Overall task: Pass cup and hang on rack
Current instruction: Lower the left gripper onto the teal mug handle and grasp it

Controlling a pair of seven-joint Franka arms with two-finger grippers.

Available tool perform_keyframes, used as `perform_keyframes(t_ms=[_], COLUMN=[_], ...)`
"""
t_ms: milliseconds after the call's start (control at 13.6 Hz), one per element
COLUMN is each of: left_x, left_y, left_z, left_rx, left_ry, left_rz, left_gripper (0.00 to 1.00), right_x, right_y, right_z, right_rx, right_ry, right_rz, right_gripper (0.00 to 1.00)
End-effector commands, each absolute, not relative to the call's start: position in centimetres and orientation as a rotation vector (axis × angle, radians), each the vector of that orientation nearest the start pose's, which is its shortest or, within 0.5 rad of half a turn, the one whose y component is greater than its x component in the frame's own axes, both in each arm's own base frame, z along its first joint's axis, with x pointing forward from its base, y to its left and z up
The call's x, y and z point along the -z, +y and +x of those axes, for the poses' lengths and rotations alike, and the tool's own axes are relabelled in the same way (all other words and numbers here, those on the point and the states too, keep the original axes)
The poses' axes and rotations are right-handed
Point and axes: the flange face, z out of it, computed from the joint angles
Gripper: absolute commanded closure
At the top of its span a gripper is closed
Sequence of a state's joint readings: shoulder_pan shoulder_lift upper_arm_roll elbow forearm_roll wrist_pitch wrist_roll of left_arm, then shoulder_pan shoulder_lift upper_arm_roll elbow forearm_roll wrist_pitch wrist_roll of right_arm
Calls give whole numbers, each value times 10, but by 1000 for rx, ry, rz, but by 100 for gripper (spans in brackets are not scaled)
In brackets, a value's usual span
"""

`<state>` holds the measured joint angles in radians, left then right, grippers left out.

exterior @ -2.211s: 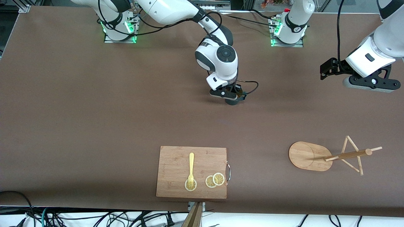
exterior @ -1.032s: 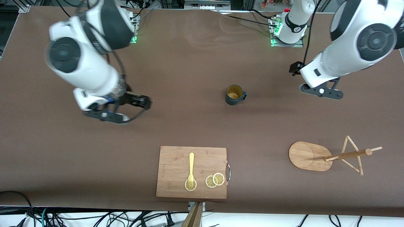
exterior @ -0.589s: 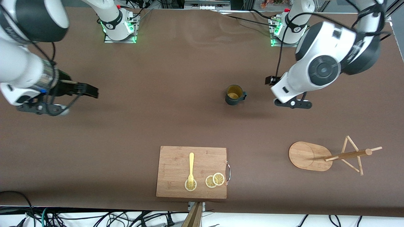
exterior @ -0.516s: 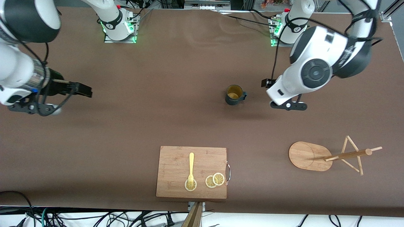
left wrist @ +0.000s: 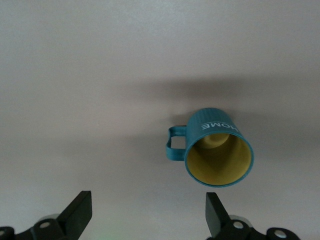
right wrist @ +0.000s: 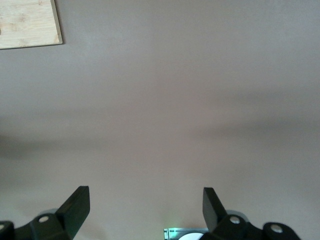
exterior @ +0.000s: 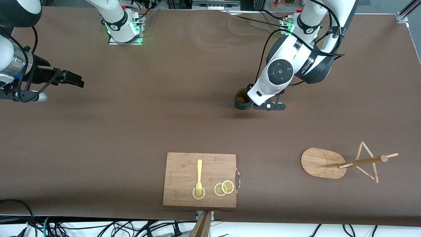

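Observation:
The dark teal cup (exterior: 240, 100) stands upright mid-table, its yellowish inside showing; my left arm's wrist covers its side toward the left arm's end. In the left wrist view the cup (left wrist: 218, 152) is apart from the fingers, its loop handle (left wrist: 174, 145) pointing sideways. My left gripper (exterior: 268, 106) hovers just beside the cup, open and empty (left wrist: 147, 220). My right gripper (exterior: 23, 96) waits open and empty (right wrist: 145, 207) over bare table at the right arm's end. The wooden rack (exterior: 342, 163) is nearer the front camera, toward the left arm's end.
A bamboo cutting board (exterior: 184, 171) with a yellow fork (exterior: 199, 176) and lemon slices (exterior: 224, 188) lies near the table's front edge; its corner shows in the right wrist view (right wrist: 27, 22). The brown table (exterior: 131, 131) spreads between board, cup and rack.
My right gripper let go of the cup and drew back to the right arm's end of the table. My left arm swung in and came down beside the cup. The cup stayed put.

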<state>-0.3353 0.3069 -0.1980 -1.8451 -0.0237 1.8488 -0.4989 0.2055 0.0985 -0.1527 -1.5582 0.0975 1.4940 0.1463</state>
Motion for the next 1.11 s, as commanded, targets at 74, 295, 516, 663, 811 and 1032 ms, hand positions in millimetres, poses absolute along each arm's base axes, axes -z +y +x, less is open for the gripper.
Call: perform_keyframes(t_ms=[74, 295, 516, 663, 811, 1032], left_x=[-340, -334, -328, -325, -318, -300], left_y=[-281, -277, -270, -266, -238, -215], left_z=[496, 480, 488, 498, 515, 525], left_rx=[-406, -316, -244, -169, -128, -31], left_ry=[329, 629, 1050, 1354, 1516, 1846], left_rz=[-3045, -3041, -2974, -2904, -3002, -3008], left_gripper=[0, 0, 0, 0, 0, 0], right_x=[-580, -589, -591, -600, -602, -612], right_y=[37, 42, 42, 40, 41, 33], right_z=[543, 539, 543, 547, 552, 554], right_rx=[-205, -135, -87, -63, -82, -42], right_ry=[121, 95, 100, 102, 94, 125], right_rz=[-3083, -3125, -3124, -3119, -3123, -3118], right_gripper=[0, 0, 0, 0, 0, 0])
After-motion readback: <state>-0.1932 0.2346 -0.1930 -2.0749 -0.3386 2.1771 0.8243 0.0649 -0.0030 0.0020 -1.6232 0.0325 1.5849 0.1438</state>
